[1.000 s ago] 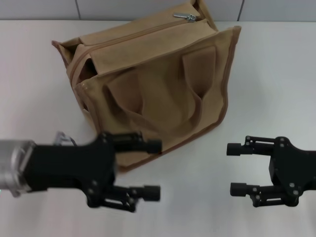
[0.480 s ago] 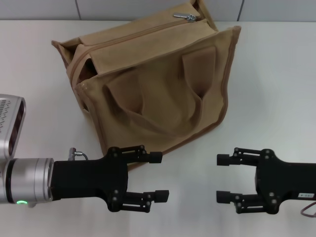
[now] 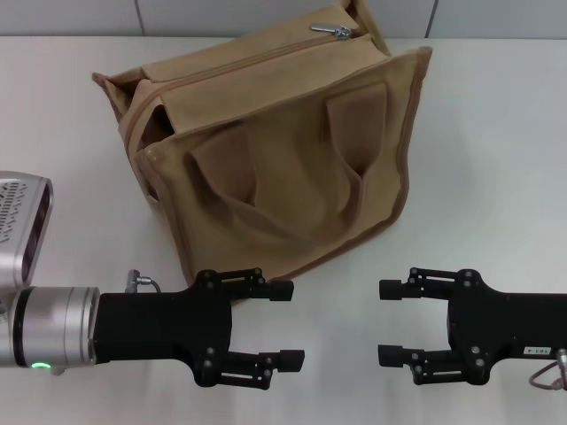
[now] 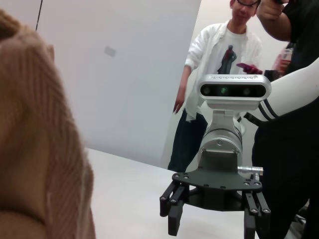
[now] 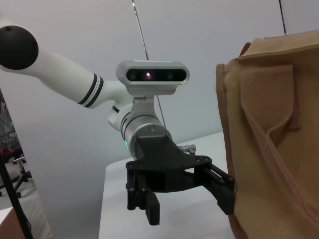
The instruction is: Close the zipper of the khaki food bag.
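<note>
A khaki food bag (image 3: 275,150) stands on a white desk (image 3: 496,133), toward the far middle of it as the head view shows. Its zipper (image 3: 248,64) runs along the top as a long seam, from the bag's near-left corner up to its far-right end. The metal zipper pull (image 3: 332,30) lies at that far-right end, close to the back edge of the desk. Along most of its length the seam looks drawn together, but at the left end a dark gap shows beside the seam, and from here it cannot be told whether that is open zipper or only a fold in the bag's end panel. So the bag could fit either a zipper already pulled shut or one with its left stretch open. One flat looped handle lies folded down the side of the bag that faces the robot. The left gripper (image 3: 282,323) hovers low at the near edge of the desk, just in front of the bag's near bottom corner, its black fingers spread wide and holding nothing. The right gripper (image 3: 392,323) sits level with it, a little to the right, facing it, fingers also spread wide and empty. Both grippers are on the near side of the bag, well apart from the pull, which lies away and up from them, beyond the bag's body. From left to right, the pull is between the two grippers and about equally far from both.
</note>
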Robot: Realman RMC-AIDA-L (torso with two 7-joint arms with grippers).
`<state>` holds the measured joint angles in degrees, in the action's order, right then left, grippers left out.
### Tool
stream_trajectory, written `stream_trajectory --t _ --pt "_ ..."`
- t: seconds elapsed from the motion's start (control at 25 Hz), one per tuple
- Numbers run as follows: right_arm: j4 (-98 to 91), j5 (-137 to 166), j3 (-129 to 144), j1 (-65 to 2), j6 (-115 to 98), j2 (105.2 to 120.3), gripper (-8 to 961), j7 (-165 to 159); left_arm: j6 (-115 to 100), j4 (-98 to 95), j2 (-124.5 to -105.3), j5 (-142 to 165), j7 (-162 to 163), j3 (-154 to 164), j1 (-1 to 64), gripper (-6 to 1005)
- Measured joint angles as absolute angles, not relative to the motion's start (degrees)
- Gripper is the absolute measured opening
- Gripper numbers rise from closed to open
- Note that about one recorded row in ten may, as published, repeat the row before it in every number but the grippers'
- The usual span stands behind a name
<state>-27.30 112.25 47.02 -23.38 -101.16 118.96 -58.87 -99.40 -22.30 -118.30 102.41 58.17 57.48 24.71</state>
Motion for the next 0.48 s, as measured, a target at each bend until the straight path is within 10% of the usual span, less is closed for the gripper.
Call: stream_trajectory --t 0.48 --pt "-26.2 112.2 47.0 -23.4 -101.5 119.00 765 -57.7 -99.1 -22.3 -118.30 102.5 58.1 57.5 24.5 813"
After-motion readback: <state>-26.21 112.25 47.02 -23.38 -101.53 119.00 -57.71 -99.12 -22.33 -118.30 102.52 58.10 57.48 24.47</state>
